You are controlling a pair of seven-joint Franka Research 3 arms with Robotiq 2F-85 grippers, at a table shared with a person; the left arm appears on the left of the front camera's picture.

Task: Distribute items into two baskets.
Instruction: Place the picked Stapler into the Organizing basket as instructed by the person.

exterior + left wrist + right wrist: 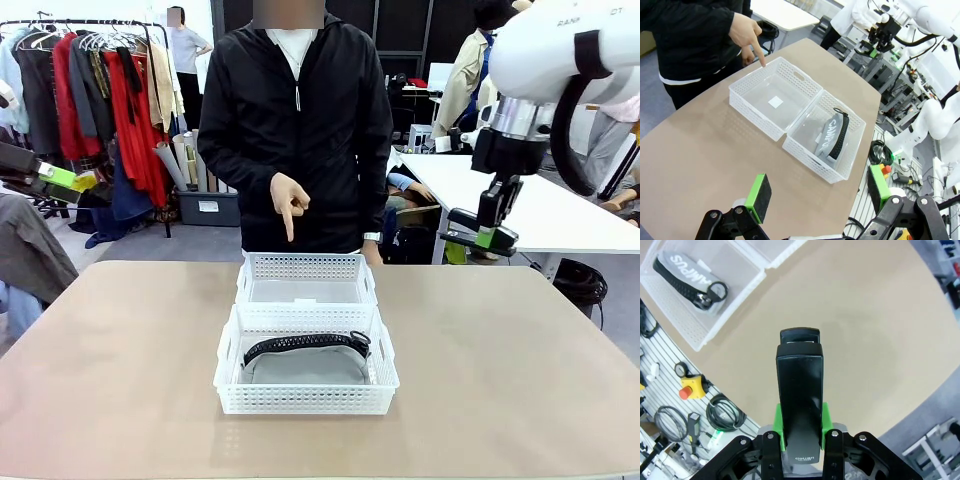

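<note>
A: Nearest the camera, what's there?
B: near basket (305, 385), white lattice, close to the table's (120, 380) near edge, centred. Grey bag (305, 365) lies flat inside it, black strap (300, 344) curled over its far side.

A: Second basket?
B: far basket (306, 280), touching the near one's far wall, long side to long side. Just a small white label on its floor in the left wrist view.

A: Stapler?
B: stapler (799, 400), black, clamped between the right gripper's (800, 432) green pads, sticking out lengthwise past the fingertips. In the front view the right gripper (487, 236) hangs high above the table's right far corner, off the surface, stapler roughly level.

A: Left gripper?
B: left gripper (817, 200) has its jaws spread wide, nothing between them. It's up above the table's left side, well apart from both baskets. Front view catches a bit of it at picture left.

A: Person?
B: standing at the far edge, black jacket. One hand (290, 203) points an index finger down at the far basket, above its far rim, not touching.
</note>
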